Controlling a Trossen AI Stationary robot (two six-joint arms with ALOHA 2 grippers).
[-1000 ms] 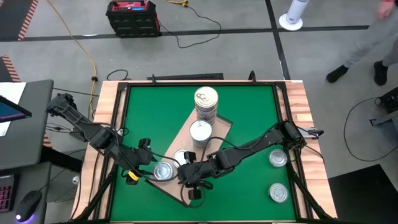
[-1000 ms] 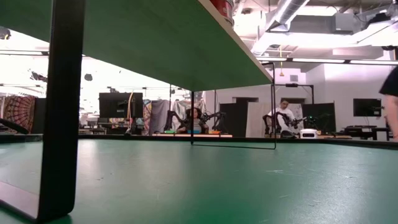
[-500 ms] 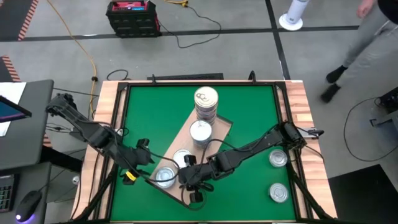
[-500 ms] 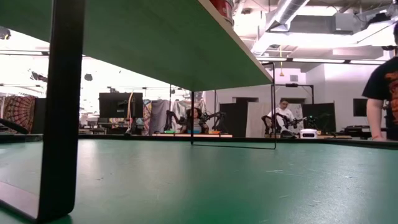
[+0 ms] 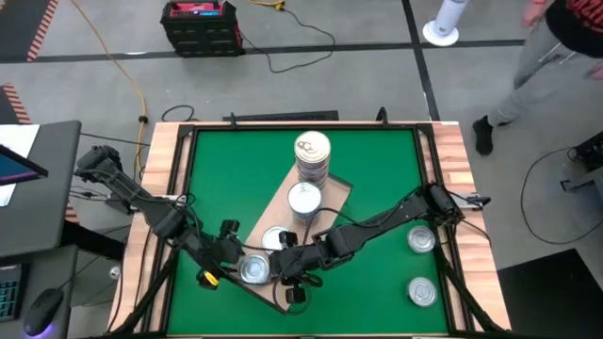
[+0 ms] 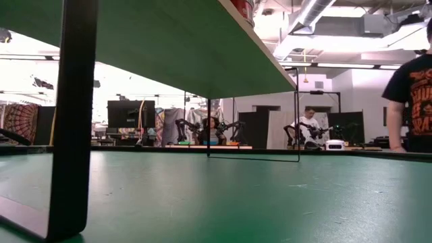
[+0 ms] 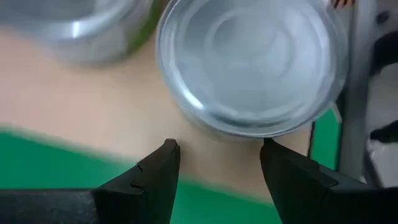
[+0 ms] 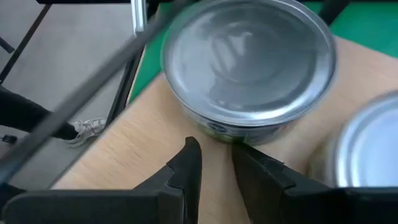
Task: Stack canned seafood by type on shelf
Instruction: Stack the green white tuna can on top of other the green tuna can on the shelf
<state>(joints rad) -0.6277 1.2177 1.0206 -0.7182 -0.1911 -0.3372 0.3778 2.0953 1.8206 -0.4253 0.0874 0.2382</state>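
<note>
The shelf point(image 5: 273, 212), a tan board, lies slantwise over the green table on black legs point(image 6: 67, 115). A silver tin point(image 5: 254, 273) rests flat on the shelf's near end, lid up. My left gripper point(image 5: 240, 266) stands open at the tin's left side, its fingertips point(image 7: 168, 149) just short of the tin point(image 7: 249, 62). My right gripper point(image 5: 275, 268) faces the same tin point(image 8: 249, 62) from the right, with only a narrow gap between its fingers. Another silver tin point(image 5: 275, 237) lies beside it. Farther up the shelf stand two stacks of tins point(image 5: 313, 155), point(image 5: 304, 200). My left gripper's two fingertips stand at the foot of the tin's side wall point(image 7: 217, 132), slanting down from the table's left; whether they touch it I cannot tell. My right gripper's fingertips point(image 8: 239, 149) reach the foot of the tin's wall point(image 8: 217, 134) from the right; whether they touch it I cannot tell.
Two more silver tins point(image 5: 421, 239), point(image 5: 423, 292) lie on the green table at the right. A person point(image 5: 556, 38) walks on the floor beyond the table's far right corner. The low view shows the shelf's underside and legs.
My left gripper has gone down and toward the table's near edge. The silver tin in front of it has slid along the shelf toward the shelf's near end and stays flat. The person beyond the table has walked on.
</note>
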